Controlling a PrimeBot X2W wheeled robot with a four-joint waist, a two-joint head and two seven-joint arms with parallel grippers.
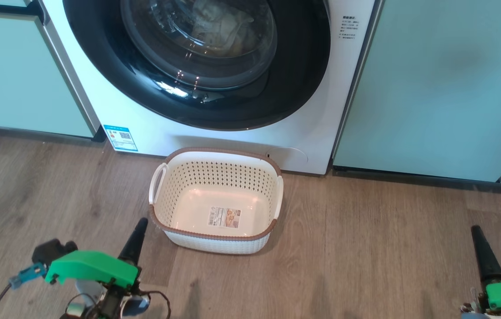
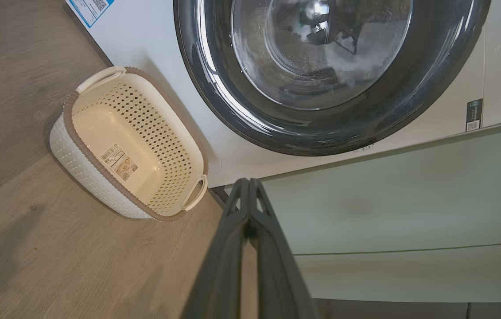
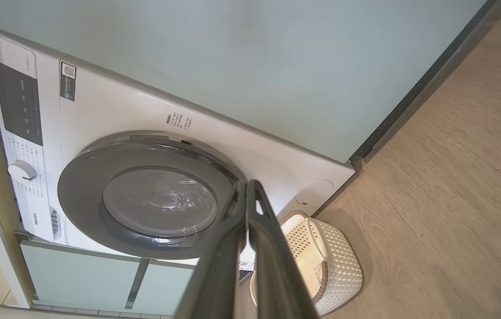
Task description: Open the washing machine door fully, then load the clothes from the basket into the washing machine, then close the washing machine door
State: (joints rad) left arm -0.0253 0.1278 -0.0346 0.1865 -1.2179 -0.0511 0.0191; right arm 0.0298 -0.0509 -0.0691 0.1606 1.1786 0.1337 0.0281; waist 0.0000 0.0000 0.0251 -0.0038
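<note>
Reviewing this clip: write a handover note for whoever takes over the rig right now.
Left gripper: fingers shut, empty, low by the front left corner of the basket.
Right gripper: fingers shut, empty, low at the right, touching nothing.
Basket: empty, on the floor before the washing machine.
Clothes: pale fabric visible through the washing machine door glass.
Done: loading; door looks closed.
Left: nothing apparent; confirm it is latched.

You get bright, even light and sharp focus; glare streaks the washing machine door (image 1: 197, 62), soft shadows cross the floor (image 1: 365, 248), wrist views bow at edges.
</note>
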